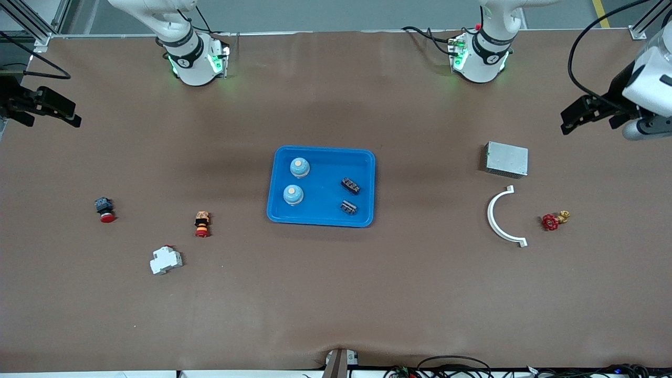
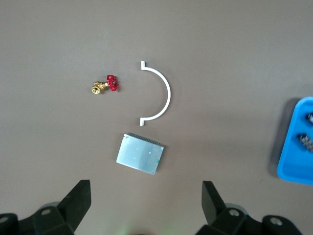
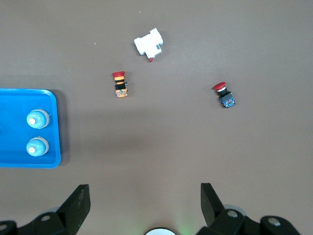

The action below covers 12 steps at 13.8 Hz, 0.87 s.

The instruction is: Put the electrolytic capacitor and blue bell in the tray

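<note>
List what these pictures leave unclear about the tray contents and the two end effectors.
- Two small dark parts in the bright blue rectangular plastic tray: too small in the front view to identify; the left wrist view's edge cuts them off.
- Left end effector, right end effector: open, empty; in the front view both sit at the frame edges.

White arms (image 1: 184, 47) with black joint bands, green lights glowing at the bases (image 1: 475, 58), black cables trailing, black grippers (image 1: 590, 113).

No readable text

No lettering, label, brand or number can be read on any part, on the tray (image 1: 321, 218) or on either arm.
</note>
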### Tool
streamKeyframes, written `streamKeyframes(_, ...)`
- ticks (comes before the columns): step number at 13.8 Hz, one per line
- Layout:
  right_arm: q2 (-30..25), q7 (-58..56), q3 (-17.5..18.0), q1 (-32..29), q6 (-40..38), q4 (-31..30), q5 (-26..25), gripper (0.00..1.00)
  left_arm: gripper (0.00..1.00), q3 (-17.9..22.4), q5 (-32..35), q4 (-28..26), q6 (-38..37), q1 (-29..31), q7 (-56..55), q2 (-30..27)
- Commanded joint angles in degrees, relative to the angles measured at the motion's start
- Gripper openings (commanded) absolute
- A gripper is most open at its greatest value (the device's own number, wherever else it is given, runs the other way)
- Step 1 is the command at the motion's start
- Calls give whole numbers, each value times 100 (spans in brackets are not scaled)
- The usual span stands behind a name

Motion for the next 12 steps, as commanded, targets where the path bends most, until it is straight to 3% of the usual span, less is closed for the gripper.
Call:
streamKeyframes(1, 27, 16, 50, -69, -103, 137, 34, 100, 100, 167, -152, -213, -88, -182, 270, -261)
streamKeyframes(12, 27, 16, 50, -60, -103, 154, 35, 100, 100, 167, -310, -214, -299, -218, 332, -446)
